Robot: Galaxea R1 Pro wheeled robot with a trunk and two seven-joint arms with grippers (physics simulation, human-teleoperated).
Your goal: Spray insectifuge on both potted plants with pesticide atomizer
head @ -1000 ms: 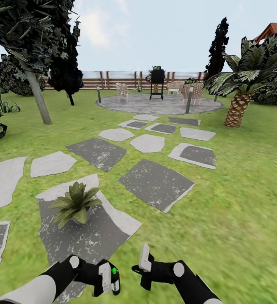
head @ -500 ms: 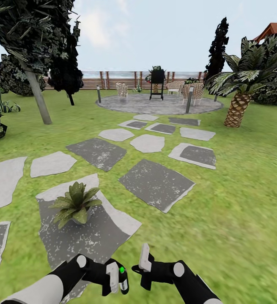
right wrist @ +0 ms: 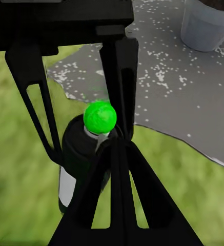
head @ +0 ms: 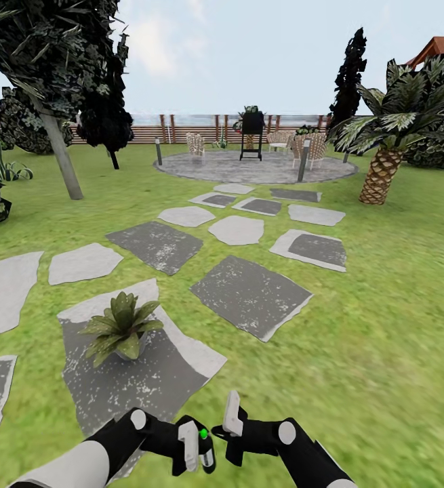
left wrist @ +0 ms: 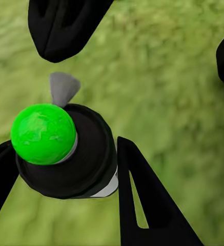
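left gripper [head: 193,449] low in the head view, fingers [left wrist: 142,205] clamped on either side of the pesticide atomizer [head: 205,450], held upright above the grass. dark cylinder capped by a bright green ball, with a grey nozzle poking sideways and a sliver of white label in the left wrist view. probably gripped around the body so the top is left free for pressing.

right gripper [head: 226,434] just beside it, one pale finger [head: 232,413] pointing up, dark fingers [right wrist: 117,205] reaching toward the green ball in the right wrist view. pressed together at the tips by the look of it, holding nothing; contact with the ball impossible to confirm. likely positioned to push the cap down and trigger the spray.

one of the potted plants [head: 121,330] ahead and to the left, a low green rosette in a grey pot on a speckled stepping stone [head: 147,386], near the atomizer but apart from it. pot edge cropped in the right wrist view. second potted plant not identified. farther off in the garden [head: 384,285]: more stones, a round patio [head: 249,169], a palm [head: 384,169], a fence [head: 181,129]. furniture on the patio too small to make out. both arms cut off at the lower edge of the head view.
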